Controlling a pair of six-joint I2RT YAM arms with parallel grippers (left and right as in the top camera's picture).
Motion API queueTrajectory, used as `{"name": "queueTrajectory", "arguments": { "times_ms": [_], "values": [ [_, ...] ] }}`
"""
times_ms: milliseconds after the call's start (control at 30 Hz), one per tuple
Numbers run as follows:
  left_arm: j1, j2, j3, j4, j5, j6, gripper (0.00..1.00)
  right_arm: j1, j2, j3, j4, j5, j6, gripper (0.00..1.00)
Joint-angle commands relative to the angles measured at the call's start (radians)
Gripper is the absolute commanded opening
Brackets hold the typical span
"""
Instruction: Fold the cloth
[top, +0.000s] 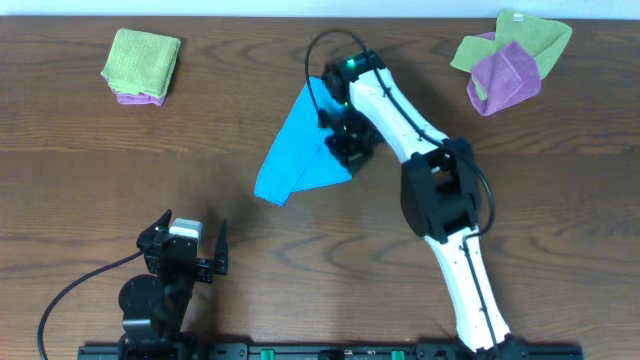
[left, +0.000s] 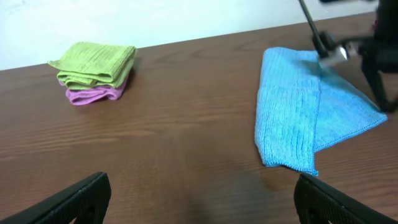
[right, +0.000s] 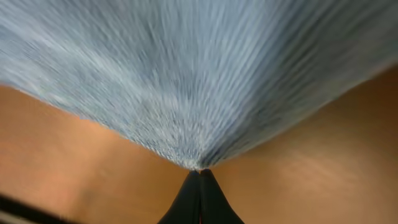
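Cloth (top: 298, 152) pinched in the middle of the table (top: 90, 190)

Nearest, at the front edge: left gripper (top: 193, 235), spread wide, nothing in it. Further in: blue cloth partly doubled over, one corner clamped in the closed right gripper (top: 345, 140) (fabric fanning out from the fingertips in the wrist view). Far back: folded green-and-purple stack (top: 140, 66) on the left, looser green-and-purple heap (top: 510, 58) on the right.

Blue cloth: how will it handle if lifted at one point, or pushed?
Probably floppy: the cloth fans out in pleats from the right hand, so it should drape. Likely light, since one pinch gathers it. Its fuzzy pile may drag on the table, bunching rather than sliding.
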Motion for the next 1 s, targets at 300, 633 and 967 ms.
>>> {"name": "queueTrajectory", "arguments": {
  "times_ms": [300,633,967],
  "values": [
    [0.003,-0.006,-0.023,-0.006,-0.011,-0.008,0.95,-0.152,-0.179,0.028,0.396,-0.064,0.061,0.01],
    [0.003,-0.006,-0.023,-0.006,-0.011,-0.008,0.96,-0.111,-0.082,0.026,0.379,-0.305,0.058,0.36],
    [0.003,-0.006,-0.023,-0.006,-0.011,-0.008,0.95,-0.139,-0.018,0.026,0.467,-0.286,0.109,0.45]
  ]
}}
